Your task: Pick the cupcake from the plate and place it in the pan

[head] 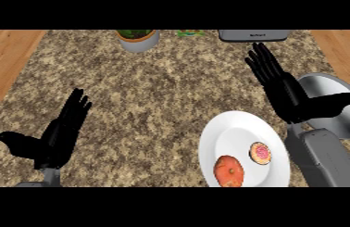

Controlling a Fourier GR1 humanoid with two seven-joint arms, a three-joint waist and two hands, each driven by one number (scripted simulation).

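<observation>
A white plate point(236, 129) is set near the counter's point(157, 91) front right corner. On it the cupcake point(259, 153), pink-topped, is seen beside an orange fruit point(229, 170). The grey pan point(327, 85) is partly hidden at the right edge behind the right hand point(287, 94), whose fingers are held straight and slightly spread. The left hand point(58, 135) is raised near the front left edge, fingers straight and close together. A potted plant point(138, 39) is placed at the back edge.

Speckled stone counter point(157, 87), glossy plate point(229, 129)
</observation>
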